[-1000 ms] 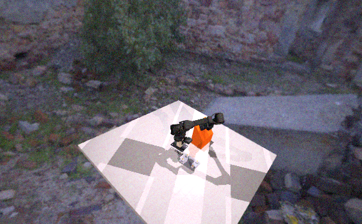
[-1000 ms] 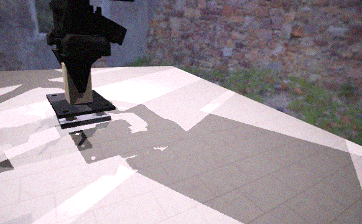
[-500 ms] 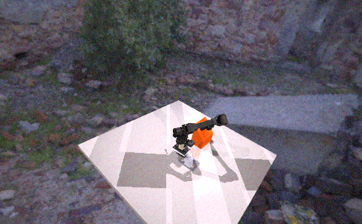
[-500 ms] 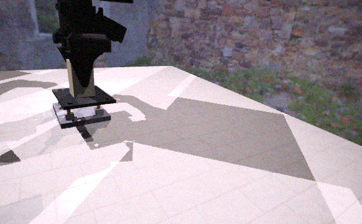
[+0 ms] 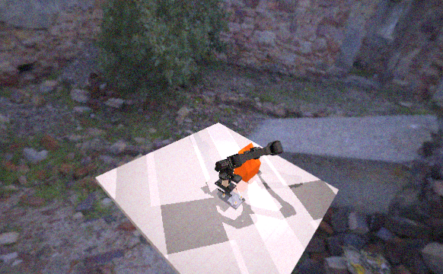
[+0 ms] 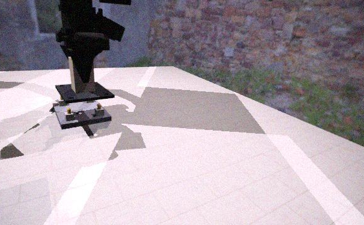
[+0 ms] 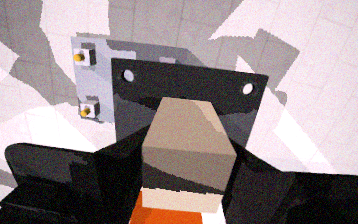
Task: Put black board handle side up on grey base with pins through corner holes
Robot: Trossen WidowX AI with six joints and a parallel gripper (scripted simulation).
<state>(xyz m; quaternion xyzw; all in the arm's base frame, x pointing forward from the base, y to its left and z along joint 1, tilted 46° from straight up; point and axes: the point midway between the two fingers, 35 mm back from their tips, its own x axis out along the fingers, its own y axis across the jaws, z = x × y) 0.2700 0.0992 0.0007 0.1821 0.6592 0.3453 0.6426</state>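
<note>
The black board (image 5: 229, 187) (image 6: 103, 91) (image 7: 185, 80) hangs roughly level, handle side up, above the grey base (image 5: 237, 202) (image 6: 83, 108) (image 7: 97, 82). My gripper (image 5: 225, 179) (image 6: 84, 79) (image 7: 184, 131) is shut on the board's tan handle (image 6: 73, 75) (image 7: 187, 125). In the wrist view the board covers the base's right part, and the base sticks out to the left. Two posts with gold pins (image 7: 79, 57) (image 7: 85, 111) show beyond the board's left edge there. Two board holes (image 7: 128, 75) (image 7: 248, 88) show pale surface. In the exterior view a gap separates board and front pins (image 6: 69, 110) (image 6: 99, 106).
An orange block-like body (image 5: 248, 169) (image 7: 165, 215) stands on the pale table (image 5: 183, 167) (image 6: 201, 162) beside the arm. Dark shadow patches lie across the table. The arm reaches over the orange body in the top view.
</note>
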